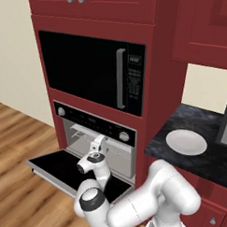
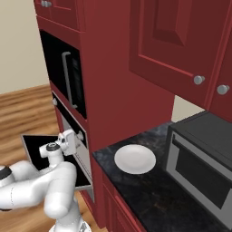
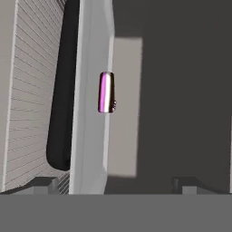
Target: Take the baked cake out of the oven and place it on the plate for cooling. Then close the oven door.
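Small dark-brown wedge of cake w/ a pink layer (image 3: 106,92) sits inside the silver-grey built-in oven (image 1: 97,134), seen edge-on ahead of the two-finger claw (image 3: 115,186), which is spread wide w/ nothing in it, at the oven mouth above the dropped dark-glass oven door (image 1: 57,167). Cake prob light, soft, crumbly: too hard a squeeze could crush it, too little and it could slip. Best bet: take it across the two flat sides of the wedge, low and near mid-body, not the thin tip. Round plain white plate (image 2: 134,158) waits on the black speckled tabletop (image 2: 158,199), near its front-left corner beside the red cabinet column.
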Motion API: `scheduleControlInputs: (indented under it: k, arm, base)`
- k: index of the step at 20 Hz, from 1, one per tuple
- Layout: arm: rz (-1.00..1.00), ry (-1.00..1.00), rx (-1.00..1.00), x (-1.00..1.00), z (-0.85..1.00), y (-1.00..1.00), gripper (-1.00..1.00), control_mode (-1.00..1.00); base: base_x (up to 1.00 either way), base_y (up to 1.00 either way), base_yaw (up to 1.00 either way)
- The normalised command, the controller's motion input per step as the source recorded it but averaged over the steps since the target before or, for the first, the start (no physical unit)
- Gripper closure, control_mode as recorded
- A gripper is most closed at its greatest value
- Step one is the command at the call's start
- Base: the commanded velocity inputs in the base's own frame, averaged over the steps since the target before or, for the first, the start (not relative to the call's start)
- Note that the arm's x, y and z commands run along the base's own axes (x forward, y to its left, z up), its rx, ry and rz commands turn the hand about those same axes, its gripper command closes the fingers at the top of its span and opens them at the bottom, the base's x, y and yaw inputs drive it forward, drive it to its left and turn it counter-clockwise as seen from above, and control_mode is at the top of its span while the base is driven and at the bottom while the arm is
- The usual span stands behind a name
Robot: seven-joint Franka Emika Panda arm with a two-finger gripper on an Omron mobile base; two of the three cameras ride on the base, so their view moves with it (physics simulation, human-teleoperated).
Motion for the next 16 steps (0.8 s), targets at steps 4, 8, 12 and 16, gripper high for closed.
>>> scheduleControlInputs:
  k: [4,8,12,16]
  arm:
    - [0.00,0.02,-0.07,0.32,-0.92,0.01,-1.00,-1.00]
    - [0.00,0.00,-0.02,0.38,-0.69,0.00,-1.00,-1.00]
    - [0.00,0.00,0.00,0.34,-0.50,0.00,-1.00,-1.00]
    - [0.00,0.00,0.00,0.30,-0.51,0.00,-1.00,-1.00]
  base:
    - [0.00,0.00,0.00]
    - [0.00,0.00,0.00]
    - [0.00,0.00,0.00]
    - [0.00,0.00,0.00]
